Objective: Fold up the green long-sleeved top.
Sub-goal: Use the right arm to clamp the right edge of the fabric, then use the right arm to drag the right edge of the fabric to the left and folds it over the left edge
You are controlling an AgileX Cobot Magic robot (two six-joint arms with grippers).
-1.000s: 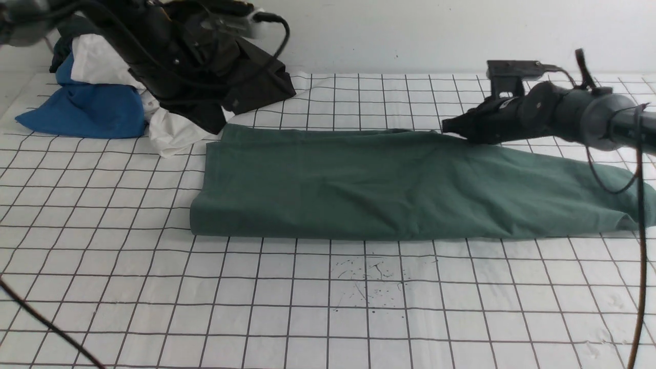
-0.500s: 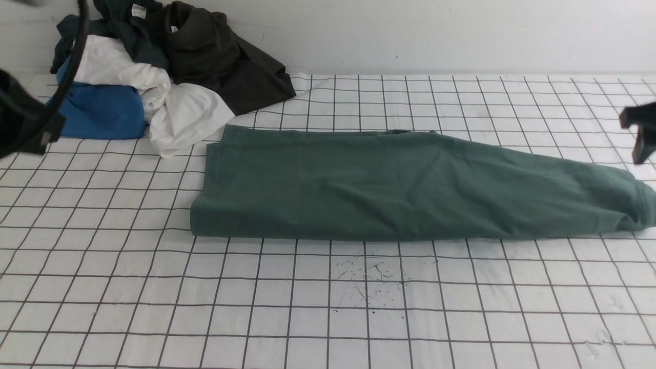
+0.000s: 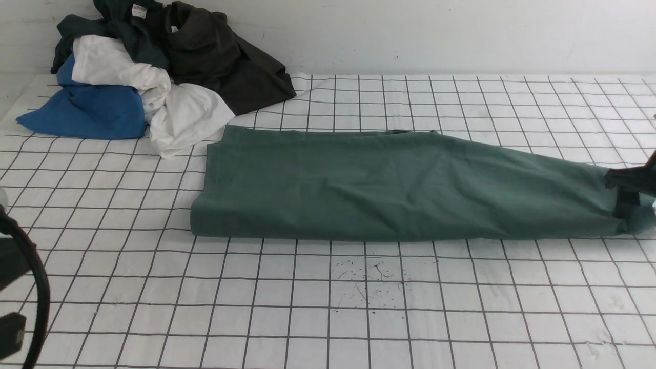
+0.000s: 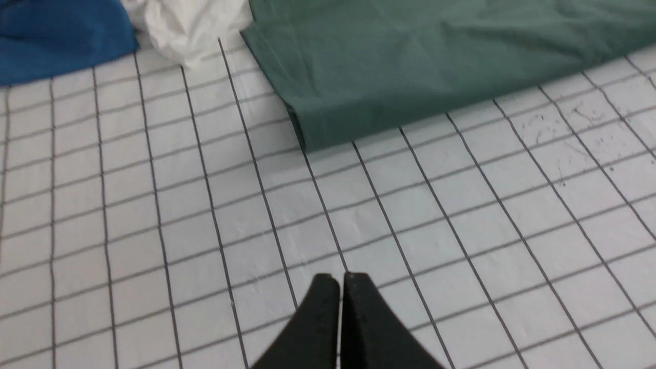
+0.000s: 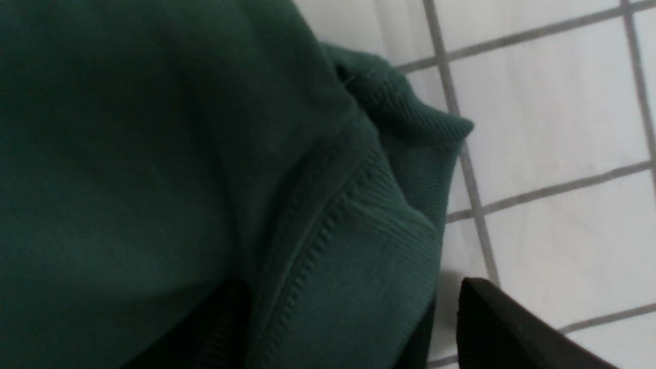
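Observation:
The green long-sleeved top (image 3: 359, 184) lies folded lengthwise in a long band across the middle of the checked table, tapering toward the right. At its right end my right gripper (image 3: 626, 195) stands open, low over the cloth. In the right wrist view the top's ribbed band (image 5: 369, 241) lies between the spread fingers of the right gripper (image 5: 353, 328), one finger over the cloth and the other over the sheet. My left gripper (image 4: 341, 279) is shut and empty, hovering over bare grid sheet short of the top's near left corner (image 4: 307, 138).
A pile of clothes sits at the back left against the wall: a blue one (image 3: 87, 110), a white one (image 3: 179, 120) and dark ones (image 3: 220, 56). The left arm's cable (image 3: 41, 287) loops at the front left edge. Small ink marks (image 3: 369, 277) dot the sheet.
My right gripper has opened, left the top's far edge, swung right and come down at the top's right end. The left arm has drawn back from the clothes pile to the front left.

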